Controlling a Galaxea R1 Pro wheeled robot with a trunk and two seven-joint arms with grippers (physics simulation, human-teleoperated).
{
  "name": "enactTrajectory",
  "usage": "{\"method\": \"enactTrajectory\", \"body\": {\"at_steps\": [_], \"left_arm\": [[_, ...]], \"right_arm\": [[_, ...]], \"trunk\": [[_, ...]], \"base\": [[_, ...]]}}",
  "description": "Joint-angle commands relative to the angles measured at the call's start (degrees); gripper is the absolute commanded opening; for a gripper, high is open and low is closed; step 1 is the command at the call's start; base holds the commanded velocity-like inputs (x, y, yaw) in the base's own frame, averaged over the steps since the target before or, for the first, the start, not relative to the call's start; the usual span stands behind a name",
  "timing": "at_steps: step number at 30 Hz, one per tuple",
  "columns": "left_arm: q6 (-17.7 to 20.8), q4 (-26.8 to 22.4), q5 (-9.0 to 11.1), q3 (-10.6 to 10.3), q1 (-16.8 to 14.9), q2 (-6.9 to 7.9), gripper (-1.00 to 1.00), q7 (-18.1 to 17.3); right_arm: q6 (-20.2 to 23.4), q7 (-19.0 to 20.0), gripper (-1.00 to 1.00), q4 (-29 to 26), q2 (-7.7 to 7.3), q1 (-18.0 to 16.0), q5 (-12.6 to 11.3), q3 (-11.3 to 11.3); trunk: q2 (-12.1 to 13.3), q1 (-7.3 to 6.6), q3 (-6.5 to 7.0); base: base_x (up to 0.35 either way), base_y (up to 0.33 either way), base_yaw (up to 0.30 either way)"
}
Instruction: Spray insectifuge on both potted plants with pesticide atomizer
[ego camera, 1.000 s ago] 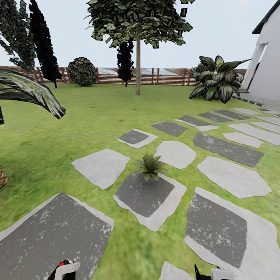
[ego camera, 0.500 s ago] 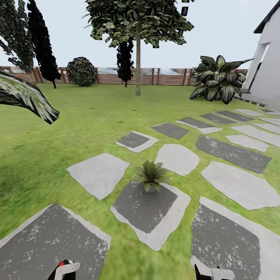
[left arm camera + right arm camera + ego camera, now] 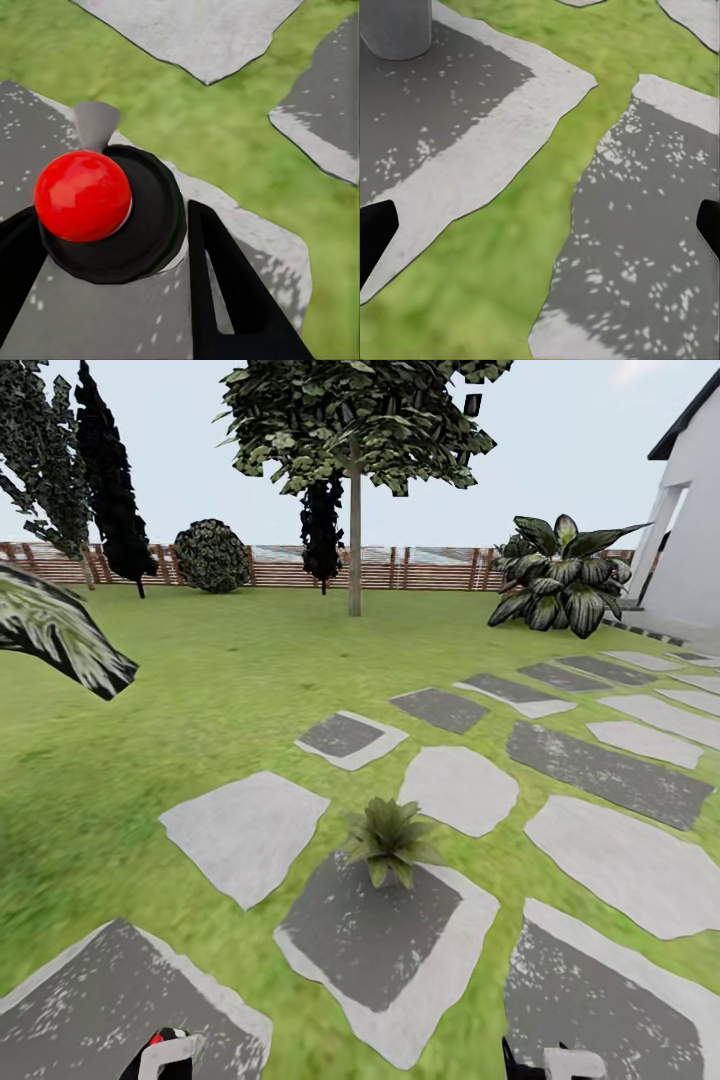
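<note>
The whole head view has shifted since the earlier frames: the potted plant (image 3: 389, 842) and the stepping stones (image 3: 245, 832) now sit lower and nearer, which reads as camera advance, not movement of the things.

Left hand (image 3: 112, 300): its dark fingers (image 3: 225, 292) are clenched on the pesticide atomizer (image 3: 112, 214), seen end-on as a dark round body with a red ball at its centre and a whitish nozzle beyond. In the head view this hand (image 3: 165, 1055) shows at the lower edge, over a dark stone.

Right hand (image 3: 540, 225): released, fingertips wide apart at either edge, nothing between them, above grass and paving. A grey cylinder (image 3: 394, 26) stands on a dark stone ahead of it.

The plant stands at the far edge of a dark stone (image 3: 385, 950). Beyond lie lawn (image 3: 200, 690), a tree (image 3: 355, 490), a large leafy plant (image 3: 560, 575), a round bush (image 3: 211, 555) and the slatted fence (image 3: 430, 568).
</note>
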Motion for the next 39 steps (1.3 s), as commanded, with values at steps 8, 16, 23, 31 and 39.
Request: {"method": "enactTrajectory", "body": {"at_steps": [8, 16, 23, 31, 39], "left_arm": [[-0.19, -0.01, 0.05, 0.0, -0.03, 0.14, -1.0, 0.04], [0.05, -0.56, -0.59, -0.38, -0.14, 0.37, -1.0, -0.59], [1.27, -0.64, -7.09, -2.79, -0.85, 1.8, -1.0, -5.68], [12.94, -4.34, -20.95, -4.71, -4.24, 4.96, -1.0, -29.58], [20.05, -8.13, -36.22, -4.74, -12.09, 5.52, -1.0, -52.53]], "right_arm": [[-0.03, 0.1, 1.0, -0.14, -0.31, -0.03, 0.16, -0.11], [0.15, 0.56, 1.0, -1.73, -1.08, -0.05, 3.04, 0.34], [0.54, 0.75, 1.0, -8.78, -1.17, -0.06, 19.04, 0.49], [4.5, 13.44, 1.0, -12.99, 1.39, -0.61, 36.79, 1.58], [7.03, 34.91, 1.0, -17.53, 2.42, -3.83, 40.71, 2.1]], "trunk": [[-0.02, 0.02, -0.05], [-0.02, 0.02, -0.05], [-0.02, 0.02, -0.05], [-0.02, 0.02, -0.05], [-0.02, 0.02, -0.05]], "base": [[0.288, -0.147, 0.0], [0.163, -0.094, 0.0], [0.011, -0.007, 0.0], [0.0, 0.0, 0.0], [0.0, 0.0, 0.0]]}}
